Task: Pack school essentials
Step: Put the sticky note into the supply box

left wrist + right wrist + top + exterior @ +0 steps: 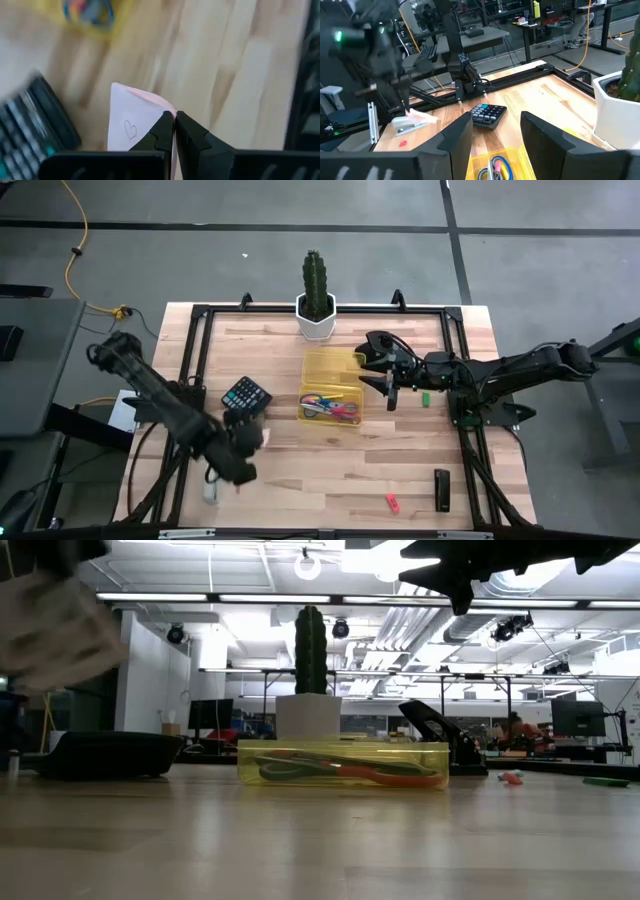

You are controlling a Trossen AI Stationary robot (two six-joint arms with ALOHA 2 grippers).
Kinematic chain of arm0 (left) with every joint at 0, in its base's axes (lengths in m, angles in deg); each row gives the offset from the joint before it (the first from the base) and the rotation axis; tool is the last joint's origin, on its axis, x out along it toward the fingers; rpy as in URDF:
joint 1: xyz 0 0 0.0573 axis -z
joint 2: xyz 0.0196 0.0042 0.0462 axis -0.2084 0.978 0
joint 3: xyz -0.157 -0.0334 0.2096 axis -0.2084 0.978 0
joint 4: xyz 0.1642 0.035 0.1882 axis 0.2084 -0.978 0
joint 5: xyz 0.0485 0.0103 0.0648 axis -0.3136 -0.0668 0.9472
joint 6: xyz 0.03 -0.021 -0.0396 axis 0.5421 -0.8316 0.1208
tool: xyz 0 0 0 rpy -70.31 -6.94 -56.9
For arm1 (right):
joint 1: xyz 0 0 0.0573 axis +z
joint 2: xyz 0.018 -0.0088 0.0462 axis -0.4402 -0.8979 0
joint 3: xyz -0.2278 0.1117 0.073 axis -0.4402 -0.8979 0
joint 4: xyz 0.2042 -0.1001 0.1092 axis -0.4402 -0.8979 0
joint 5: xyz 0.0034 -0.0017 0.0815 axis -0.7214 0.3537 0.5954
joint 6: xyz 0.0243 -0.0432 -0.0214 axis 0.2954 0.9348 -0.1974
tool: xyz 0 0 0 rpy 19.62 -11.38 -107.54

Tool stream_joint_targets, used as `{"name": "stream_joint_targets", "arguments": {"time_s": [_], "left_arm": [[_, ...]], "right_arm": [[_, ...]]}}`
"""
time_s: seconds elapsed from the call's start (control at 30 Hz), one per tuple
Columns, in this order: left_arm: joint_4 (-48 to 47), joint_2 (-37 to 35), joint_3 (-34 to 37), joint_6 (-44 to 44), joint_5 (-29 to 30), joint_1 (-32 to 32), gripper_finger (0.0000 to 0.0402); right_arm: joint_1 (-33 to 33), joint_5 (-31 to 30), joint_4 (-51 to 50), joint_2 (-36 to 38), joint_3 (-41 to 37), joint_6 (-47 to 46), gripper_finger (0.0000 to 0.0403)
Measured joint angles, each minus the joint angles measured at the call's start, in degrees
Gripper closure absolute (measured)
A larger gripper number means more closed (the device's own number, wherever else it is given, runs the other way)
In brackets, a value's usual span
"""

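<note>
Now the left gripper (174,131) is pinching the pink pad (131,122) with jaws pressed together above the tabletop (300,460), likely for carrying to the yellow tray (330,370); the right gripper (385,375) is hovering spread beside the tray.

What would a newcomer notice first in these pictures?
Probably the yellow tray at the table's centre, holding the scissors, with the green cactus at the far edge behind it. Next, the left end effector, near the front left, shut on a pink sticky-note pad beside the calculator.
</note>
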Motion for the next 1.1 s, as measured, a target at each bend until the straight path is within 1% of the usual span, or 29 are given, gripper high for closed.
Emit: {"name": "stream_joint_targets", "arguments": {"time_s": [0.1,0.17,0.3,0.4,0.5,0.6,0.7,0.83,0.93,1.03,1.1], "left_arm": [[5.22,-5.10,-0.02,7.38,2.05,-5.24,0.0401],[10.98,-8.05,-0.03,14.77,2.45,-9.52,0.0401],[23.83,-12.59,-0.07,32.32,-0.02,-19.17,0.0401],[32.59,-14.62,-0.09,42.24,-6.11,-26.95,0.0401],[38.09,-15.37,-0.10,46.78,-15.58,-34.33,0.0401],[40.42,-15.31,0.15,47.75,-23.61,-40.09,0.0401],[48.47,-15.40,4.13,47.10,-28.08,-43.16,0.0401],[63.32,-16.61,13.67,41.68,-29.92,-44.18,0.0401],[74.98,-17.47,21.59,35.88,-29.75,-44.15,0.0401],[85.62,-17.45,28.18,30.59,-28.07,-43.55,0.0401],[89.99,-17.49,30.83,28.68,-25.91,-43.13,0.0401]], "right_arm": [[0.02,0.01,0.57,0.00,0.01,-0.02,0.0242],[0.00,0.05,1.34,0.00,0.01,-0.02,0.0242],[0.00,0.63,2.94,0.00,0.01,-0.02,0.0242],[0.01,1.13,5.16,0.02,0.01,0.05,0.0242],[0.02,1.28,6.79,0.02,0.01,-0.30,0.0242],[0.00,1.28,8.22,0.02,0.01,-0.43,0.0242],[0.01,1.28,8.63,0.02,0.01,-0.44,0.0242],[0.02,1.32,8.74,0.02,0.01,-0.44,0.0242],[0.02,1.35,8.86,0.02,0.01,-0.33,0.0242],[0.02,1.47,9.01,0.02,0.01,0.97,0.0242],[0.02,1.93,9.01,0.02,0.01,1.03,0.0242]]}}
